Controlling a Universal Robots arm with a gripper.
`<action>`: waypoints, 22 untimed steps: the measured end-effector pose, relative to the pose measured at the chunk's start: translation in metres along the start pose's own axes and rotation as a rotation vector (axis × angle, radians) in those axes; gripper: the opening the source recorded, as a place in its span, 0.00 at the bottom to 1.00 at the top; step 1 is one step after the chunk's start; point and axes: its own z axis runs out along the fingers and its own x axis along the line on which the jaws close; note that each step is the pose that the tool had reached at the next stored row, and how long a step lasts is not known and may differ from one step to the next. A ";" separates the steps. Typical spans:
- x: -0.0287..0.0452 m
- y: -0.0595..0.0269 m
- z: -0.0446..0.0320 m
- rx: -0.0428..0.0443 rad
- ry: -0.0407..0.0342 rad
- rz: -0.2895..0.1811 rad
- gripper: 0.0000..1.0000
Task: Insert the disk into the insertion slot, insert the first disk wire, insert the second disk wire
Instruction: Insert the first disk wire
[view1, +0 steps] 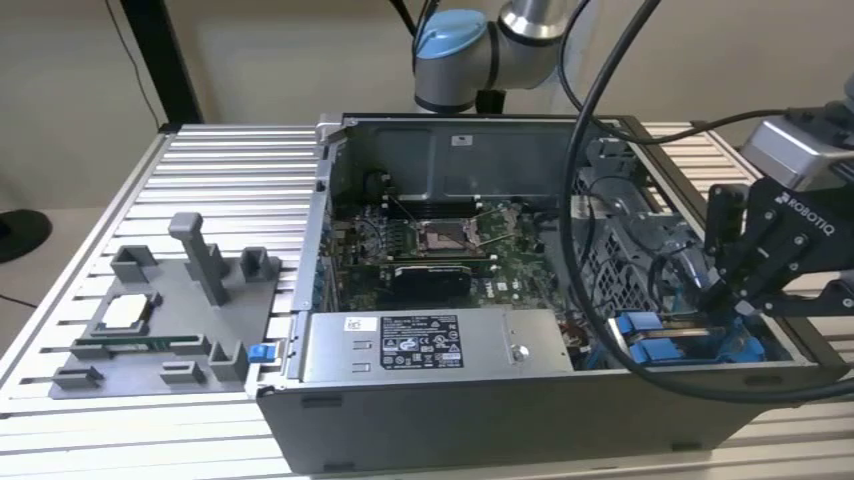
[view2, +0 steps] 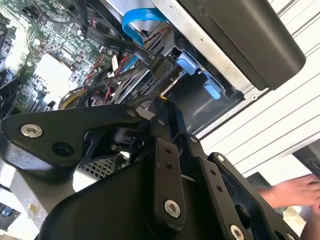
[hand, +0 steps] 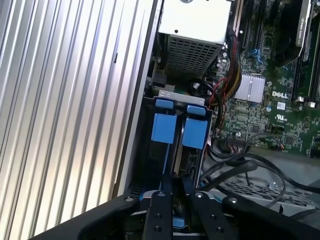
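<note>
You've got the gripper (view1: 738, 312) low in the case (view1: 534, 420) corner at the exterior view's right. Fingers (hand: 159, 212) are pinched near-together; tips are buried, so can't tell what, if anything, sits btwn them. The insertion slot (hand: 163, 129) lies dead ahead of your tips, long axis running straight away along the case side. The disk (view1: 663, 351) looks to be down in that slot w/ blue carrier showing. Its label face is hidden by the cables (view1: 587, 250) & gripper.
</note>
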 end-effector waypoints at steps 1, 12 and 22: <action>0.0000 -0.0003 0.0004 0.0006 -0.0030 0.000 0.00; -0.0018 -0.0085 0.0025 0.0108 -0.0120 0.001 0.00; -0.0134 -0.0109 0.0054 0.0123 -0.0119 0.002 0.00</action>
